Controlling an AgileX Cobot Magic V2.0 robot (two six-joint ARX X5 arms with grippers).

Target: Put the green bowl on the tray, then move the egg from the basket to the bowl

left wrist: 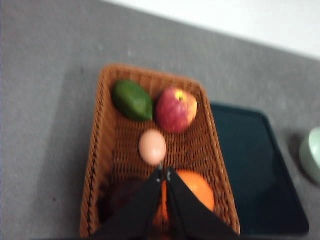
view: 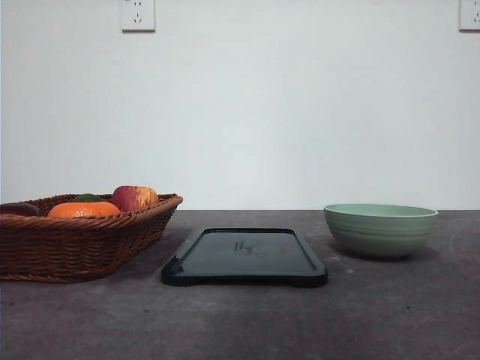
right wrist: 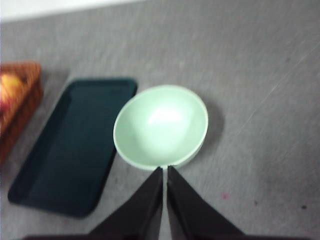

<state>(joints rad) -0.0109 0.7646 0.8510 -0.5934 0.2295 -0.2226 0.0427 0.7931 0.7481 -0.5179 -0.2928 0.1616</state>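
Observation:
The pale green bowl [view: 381,229] stands on the dark table to the right of the navy tray [view: 244,257], apart from it. The wicker basket [view: 79,238] sits at the left. In the left wrist view the egg [left wrist: 152,147] lies in the middle of the basket [left wrist: 102,150], and my left gripper [left wrist: 163,171] hangs shut above it, tips over the egg's near side. In the right wrist view my right gripper [right wrist: 164,170] is shut, high over the near rim of the bowl [right wrist: 161,126], with the tray [right wrist: 75,142] beside it.
The basket also holds a green avocado [left wrist: 132,100], a red apple [left wrist: 176,109], an orange [left wrist: 196,189] and a dark fruit [view: 18,209]. A white wall with sockets [view: 138,14] stands behind the table. Bare grey tabletop [view: 240,322] lies in front.

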